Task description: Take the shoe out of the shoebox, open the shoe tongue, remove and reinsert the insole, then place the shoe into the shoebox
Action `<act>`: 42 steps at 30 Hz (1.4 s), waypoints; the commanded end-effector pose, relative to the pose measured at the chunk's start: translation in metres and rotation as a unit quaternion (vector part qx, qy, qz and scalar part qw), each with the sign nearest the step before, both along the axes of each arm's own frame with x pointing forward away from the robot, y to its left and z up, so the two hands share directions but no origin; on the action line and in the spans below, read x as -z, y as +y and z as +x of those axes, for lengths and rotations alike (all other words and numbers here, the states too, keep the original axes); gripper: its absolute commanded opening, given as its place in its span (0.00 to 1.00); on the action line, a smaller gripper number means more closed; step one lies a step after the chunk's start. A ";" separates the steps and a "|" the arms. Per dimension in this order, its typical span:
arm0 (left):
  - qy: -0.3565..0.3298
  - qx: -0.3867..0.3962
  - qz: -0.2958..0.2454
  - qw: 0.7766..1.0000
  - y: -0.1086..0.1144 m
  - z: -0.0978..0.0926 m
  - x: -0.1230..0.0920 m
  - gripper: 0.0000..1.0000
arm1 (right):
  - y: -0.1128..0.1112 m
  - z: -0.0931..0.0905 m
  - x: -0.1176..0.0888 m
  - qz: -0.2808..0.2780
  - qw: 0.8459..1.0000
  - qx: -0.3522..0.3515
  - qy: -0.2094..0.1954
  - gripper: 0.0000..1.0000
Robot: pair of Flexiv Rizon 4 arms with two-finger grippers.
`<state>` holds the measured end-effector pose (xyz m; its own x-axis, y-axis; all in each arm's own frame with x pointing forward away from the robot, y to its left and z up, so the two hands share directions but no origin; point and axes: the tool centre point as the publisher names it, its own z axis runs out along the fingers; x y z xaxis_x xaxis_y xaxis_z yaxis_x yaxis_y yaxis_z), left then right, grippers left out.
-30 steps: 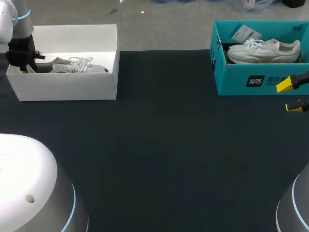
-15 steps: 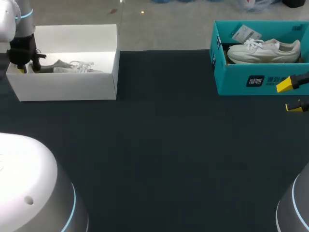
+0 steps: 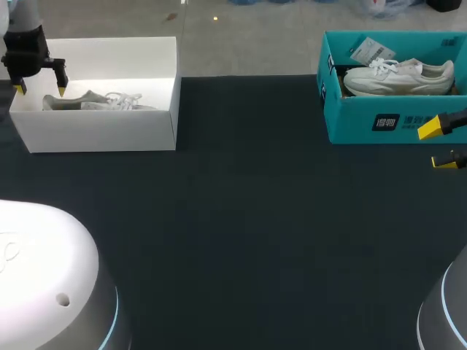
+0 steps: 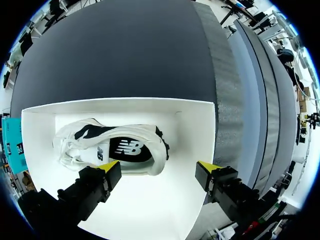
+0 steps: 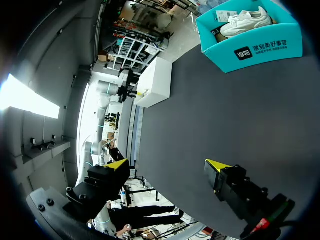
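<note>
A white shoebox (image 3: pixel 102 133) stands at the table's far left. Inside lies a white-and-grey shoe (image 3: pixel 98 100) on its sole, laces loose. My left gripper (image 3: pixel 41 90) hangs open just above the box's left end, over the heel. In the left wrist view the shoe (image 4: pixel 115 150) lies on the box floor (image 4: pixel 150 205), its heel just ahead of the open left gripper (image 4: pixel 159 169); neither finger touches it. My right gripper (image 3: pixel 440 144) stands open and empty at the table's right edge. The right wrist view shows that gripper (image 5: pixel 167 165) over bare dark table.
A teal shoebox (image 3: pixel 357 122) at the far right holds a white sneaker (image 3: pixel 398 76) and a paper tag; it shows too in the right wrist view (image 5: pixel 250 47). Dark table (image 3: pixel 241 219) stretches between the boxes.
My left gripper opened, let go of the shoe's heel and rose out of the white box. The shoe settled flat inside. The right arm kept still.
</note>
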<state>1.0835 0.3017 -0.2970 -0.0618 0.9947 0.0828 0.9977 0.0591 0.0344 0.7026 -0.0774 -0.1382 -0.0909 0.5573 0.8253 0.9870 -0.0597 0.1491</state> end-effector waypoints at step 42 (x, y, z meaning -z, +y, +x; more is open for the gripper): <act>-0.014 -0.085 -0.039 0.996 -0.013 -0.011 -0.061 1.00 | -0.124 0.244 -0.061 -0.174 0.968 -0.018 -0.179 1.00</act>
<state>1.0719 0.2878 -0.2362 -0.2327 0.9725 0.0013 0.9712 0.2323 0.0520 0.9383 -0.1969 -0.0782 -0.3566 0.7939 0.4924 0.8499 0.0568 0.5239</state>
